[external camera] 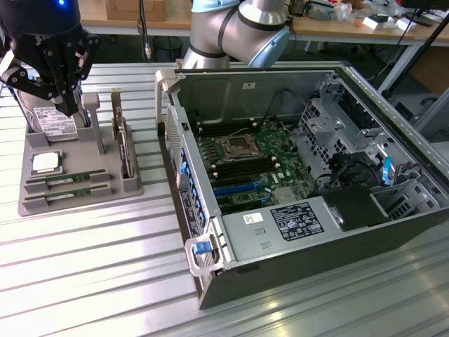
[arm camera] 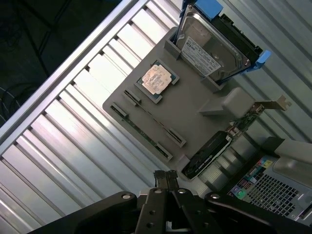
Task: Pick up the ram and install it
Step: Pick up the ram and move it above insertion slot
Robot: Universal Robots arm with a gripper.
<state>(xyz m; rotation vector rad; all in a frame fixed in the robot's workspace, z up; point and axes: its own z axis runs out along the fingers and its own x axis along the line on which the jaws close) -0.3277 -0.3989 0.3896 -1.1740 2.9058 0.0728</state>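
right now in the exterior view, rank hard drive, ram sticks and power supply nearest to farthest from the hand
1. hard drive, right under the hand
2. ram sticks, at the tray's front
3. power supply, in the case, exterior view's right

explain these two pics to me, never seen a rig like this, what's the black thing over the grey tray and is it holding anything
The silver and blue machine is a robot arm. The black thing is its tool, the part that grasps. One picture comes from a camera standing off to the side. The other comes from a camera on the arm's wrist, looking down past the tool at the tray.

The tool is shut and holds nothing. It hangs above a grey tray on a ribbed metal table. In the tray sit two green ram sticks, a square silver processor, a hard drive and an upright expansion card.

Beside the tray, on the exterior view's right, lies an open computer case with its motherboard showing.
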